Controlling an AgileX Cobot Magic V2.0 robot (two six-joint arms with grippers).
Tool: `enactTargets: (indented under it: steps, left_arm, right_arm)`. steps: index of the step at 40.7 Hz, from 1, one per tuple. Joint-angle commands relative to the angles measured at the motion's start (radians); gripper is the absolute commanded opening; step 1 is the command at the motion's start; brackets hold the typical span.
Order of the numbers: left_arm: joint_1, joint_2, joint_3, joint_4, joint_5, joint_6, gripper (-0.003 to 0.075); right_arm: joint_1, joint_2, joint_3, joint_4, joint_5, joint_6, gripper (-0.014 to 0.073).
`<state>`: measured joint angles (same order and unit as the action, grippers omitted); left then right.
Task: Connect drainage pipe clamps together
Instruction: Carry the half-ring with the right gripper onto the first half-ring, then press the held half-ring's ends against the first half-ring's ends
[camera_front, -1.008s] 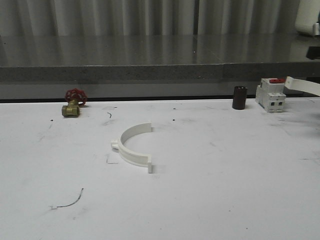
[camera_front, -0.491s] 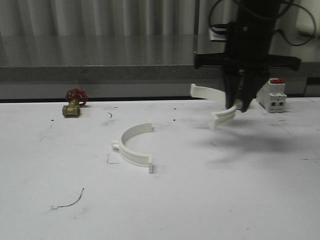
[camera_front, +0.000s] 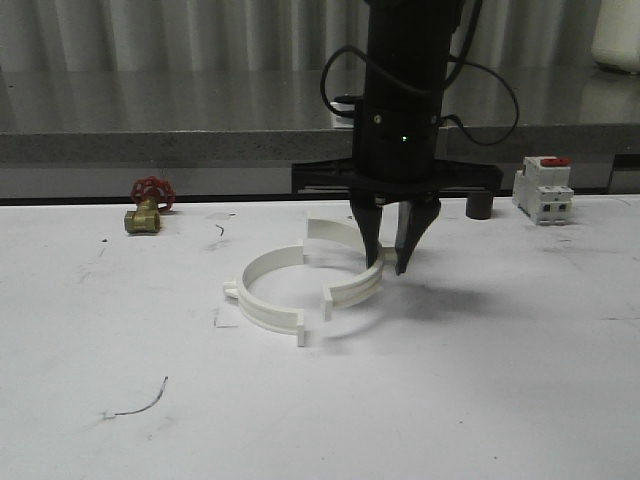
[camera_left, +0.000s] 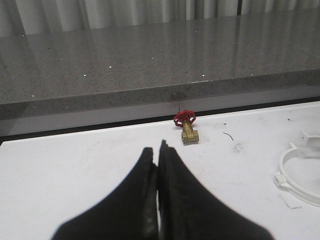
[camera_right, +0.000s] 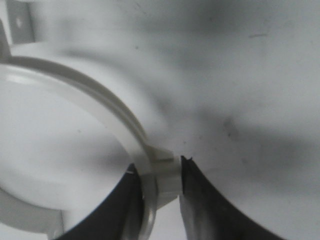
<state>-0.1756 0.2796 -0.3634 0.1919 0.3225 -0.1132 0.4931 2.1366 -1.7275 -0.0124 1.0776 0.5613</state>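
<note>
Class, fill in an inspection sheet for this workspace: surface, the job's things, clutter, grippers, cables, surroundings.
Surface: white table, scuffed, with dark marks.
Job's things: one clamp half lies on the table; second clamp half is held beside it, ends not yet joined.
Clutter: brass valve with red handwheel; circuit breaker; dark cylinder.
Grippers: right gripper shut on second clamp half; left gripper shut, holding nothing.
Cables: black cables on the right arm.
Surroundings: grey stone ledge, curtain behind.
</note>
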Motion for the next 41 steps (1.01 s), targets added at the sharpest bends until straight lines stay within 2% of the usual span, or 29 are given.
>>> enactTargets:
  steps: [1, 41]
  left_arm:
    - [-0.001, 0.006, -0.028, 0.001, -0.078, 0.001, -0.002]
    - [-0.001, 0.006, -0.028, 0.001, -0.078, 0.001, -0.002]
  right_arm:
    - [-0.001, -0.047, -0.022, -0.015, -0.03, 0.011, 0.0112]
    - [-0.003, 0.007, -0.022, -0.004, -0.073, 0.041, 0.0112]
